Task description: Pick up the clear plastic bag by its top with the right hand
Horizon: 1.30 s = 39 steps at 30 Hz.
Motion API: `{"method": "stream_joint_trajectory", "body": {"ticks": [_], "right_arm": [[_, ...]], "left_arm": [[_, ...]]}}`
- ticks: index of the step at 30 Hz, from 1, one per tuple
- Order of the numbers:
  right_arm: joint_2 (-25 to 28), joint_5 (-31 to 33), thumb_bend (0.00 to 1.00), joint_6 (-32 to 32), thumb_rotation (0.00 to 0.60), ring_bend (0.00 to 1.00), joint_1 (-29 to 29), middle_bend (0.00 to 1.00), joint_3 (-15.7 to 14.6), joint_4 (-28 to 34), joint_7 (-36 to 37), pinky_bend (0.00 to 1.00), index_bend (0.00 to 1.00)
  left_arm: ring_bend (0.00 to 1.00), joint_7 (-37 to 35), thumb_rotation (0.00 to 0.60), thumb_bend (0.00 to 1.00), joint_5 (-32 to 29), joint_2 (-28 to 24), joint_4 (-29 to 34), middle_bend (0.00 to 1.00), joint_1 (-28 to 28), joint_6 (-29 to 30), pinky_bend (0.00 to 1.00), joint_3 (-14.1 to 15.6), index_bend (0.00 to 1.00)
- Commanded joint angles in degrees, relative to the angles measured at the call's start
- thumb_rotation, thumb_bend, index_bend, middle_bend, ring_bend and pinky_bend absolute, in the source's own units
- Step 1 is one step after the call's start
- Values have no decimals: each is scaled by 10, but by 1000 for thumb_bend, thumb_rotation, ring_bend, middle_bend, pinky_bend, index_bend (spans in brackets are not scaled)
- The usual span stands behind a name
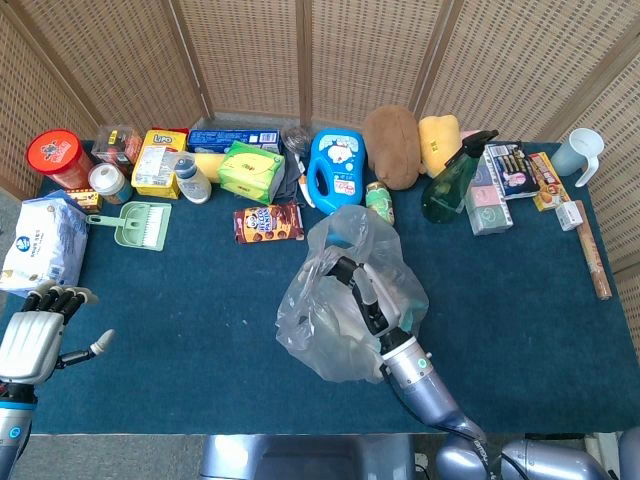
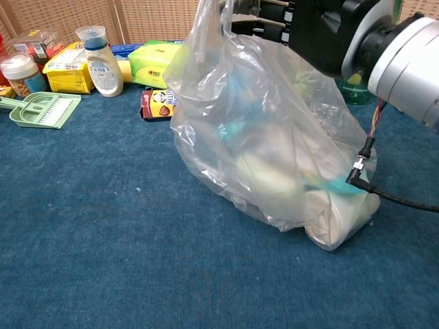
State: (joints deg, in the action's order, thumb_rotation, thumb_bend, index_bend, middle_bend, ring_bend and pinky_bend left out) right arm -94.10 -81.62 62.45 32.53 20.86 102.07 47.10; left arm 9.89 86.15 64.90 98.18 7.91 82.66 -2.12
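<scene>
The clear plastic bag [image 1: 345,300] [image 2: 267,144] sits near the middle of the blue tabletop [image 1: 200,320] [image 2: 96,226], its bulk still resting on the cloth. Its long axis runs upward from that wide, full bottom to the gathered top, which leans a little toward the row of goods at the back. The right hand [image 1: 362,297] [image 2: 302,20] grips that bunched top, its fingers curled around the film.

The chest view shows the bag's underside touching the tabletop, pale and teal contents pressed against the plastic, and a black cable [image 2: 398,199] running just beside its lower right corner. The head view alone shows the whole layout and the left hand [image 1: 35,330], which holds nothing, its fingers apart, near the front left corner beside a white sack [image 1: 40,240].

Just behind the bag lie a snack packet [image 1: 268,222] and a blue detergent bottle [image 1: 334,172]; a green dustpan [image 1: 138,222] [image 2: 42,110] lies well to the left. Bare cloth spreads left, right and in front of the bag, up to the front edge.
</scene>
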Motion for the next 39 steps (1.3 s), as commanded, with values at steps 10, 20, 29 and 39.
{"method": "stream_joint_trajectory", "body": {"ticks": [10,20,29,39], "right_arm": [[28,-13,344,-4,0,369,15,413,-23,-11,14,289,374],[45,4,345,1,0,301,10,380,-27,9,28,292,374],[52,6,350,3,0,296,13,378,-29,14,35,206,374],[46,52,359,-3,0,260,18,377,-9,37,50,237,370]], "left_arm": [[227,-1,0,208,-2,1,-3,308,0,-2,132,2,321],[227,0,0,208,-2,3,-3,308,1,-5,132,3,321],[227,1,0,208,-2,2,-2,308,1,-4,131,4,321],[227,2,0,208,-1,1,-2,308,2,-3,132,3,321]]}}
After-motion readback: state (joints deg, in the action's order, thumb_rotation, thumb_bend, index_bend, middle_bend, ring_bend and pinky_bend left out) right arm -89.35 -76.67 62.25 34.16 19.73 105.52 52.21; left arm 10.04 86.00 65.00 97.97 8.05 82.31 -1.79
